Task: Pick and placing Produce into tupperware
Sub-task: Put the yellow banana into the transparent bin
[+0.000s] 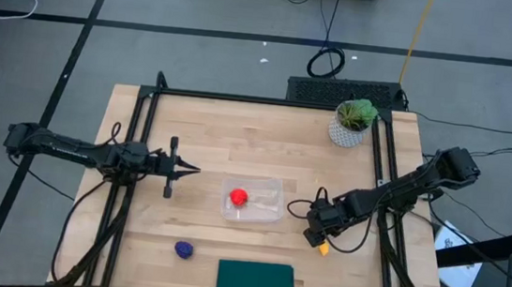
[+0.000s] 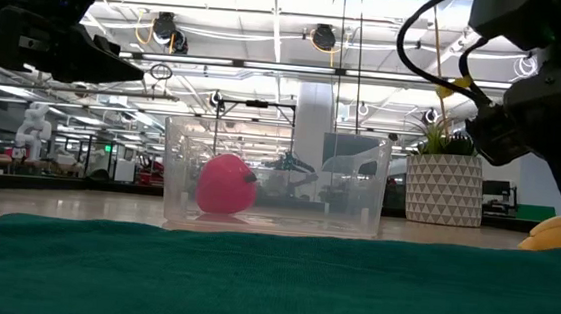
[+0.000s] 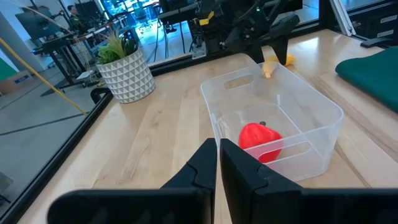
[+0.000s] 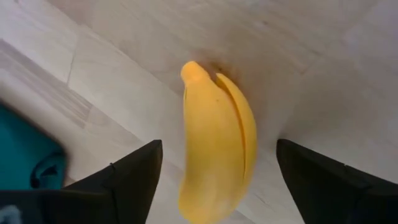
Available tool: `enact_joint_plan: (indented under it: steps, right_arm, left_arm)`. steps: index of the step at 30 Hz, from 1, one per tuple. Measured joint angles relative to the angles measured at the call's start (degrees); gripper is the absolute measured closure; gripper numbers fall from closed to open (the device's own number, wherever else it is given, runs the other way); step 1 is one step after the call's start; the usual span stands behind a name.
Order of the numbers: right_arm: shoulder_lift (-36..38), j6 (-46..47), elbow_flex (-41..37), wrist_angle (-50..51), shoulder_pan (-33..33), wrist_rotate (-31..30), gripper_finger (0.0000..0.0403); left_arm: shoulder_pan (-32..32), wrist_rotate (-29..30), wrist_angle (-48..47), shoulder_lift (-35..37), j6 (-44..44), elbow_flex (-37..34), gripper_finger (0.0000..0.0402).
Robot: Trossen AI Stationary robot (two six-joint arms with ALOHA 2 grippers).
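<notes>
The clear tupperware (image 1: 253, 201) stands mid-table with the red round produce piece (image 1: 239, 196) inside it. The yellow banana (image 4: 214, 143) lies on the wood right of the tub. My right gripper (image 4: 214, 186) is open over it, pointing steeply down, one finger on either side, not touching. The purple lump (image 1: 185, 249) lies on the wood near the front, left of the green mat. My left gripper (image 3: 219, 165) is shut and empty, held level left of the tub.
A dark green mat (image 1: 255, 282) lies at the front edge. A potted plant in a white pot (image 1: 352, 123) stands at the back right. Black frame rails (image 1: 130, 179) run along the table's left and right sides. Bare wood lies between tub and plant.
</notes>
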State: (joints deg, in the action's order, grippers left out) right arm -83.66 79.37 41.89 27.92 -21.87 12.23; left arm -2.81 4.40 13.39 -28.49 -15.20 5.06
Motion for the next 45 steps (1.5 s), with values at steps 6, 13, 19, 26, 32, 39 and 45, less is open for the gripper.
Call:
enact_joint_plan:
  steps: [6,13,19,26,32,39,45]
  right_arm:
    - [-0.5,-0.2,0.1,0.0,0.0,-0.2,0.0088]
    - [-2.3,0.0,0.2,0.1,0.0,-0.3,0.0089]
    - [-2.4,1.7,0.1,3.3,0.0,-0.6,0.009]
    - [-2.5,3.3,0.0,6.2,0.0,-0.3,0.009]
    - [-2.5,3.3,0.0,6.3,-0.1,-0.2,0.009]
    - [-2.5,3.5,0.0,6.4,-0.1,0.0,0.0124]
    - [-2.5,3.5,-0.1,6.4,-0.1,0.1,0.0184]
  left_arm:
    - [0.0,0.0,0.0,0.0,0.0,0.0,0.0376]
    - [0.0,0.0,0.0,0.0,0.0,0.0,0.0376]
    - [0.0,0.0,0.1,0.0,0.0,0.0,0.0376]
    - [0.0,0.0,0.0,0.0,0.0,0.0,0.0376]
    - [0.0,0.0,-0.3,0.0,0.0,0.0,0.0376]
    - [0.0,0.0,-0.3,0.0,0.0,0.0,0.0376]
    - [0.0,0.0,-0.3,0.0,0.0,0.0,0.0376]
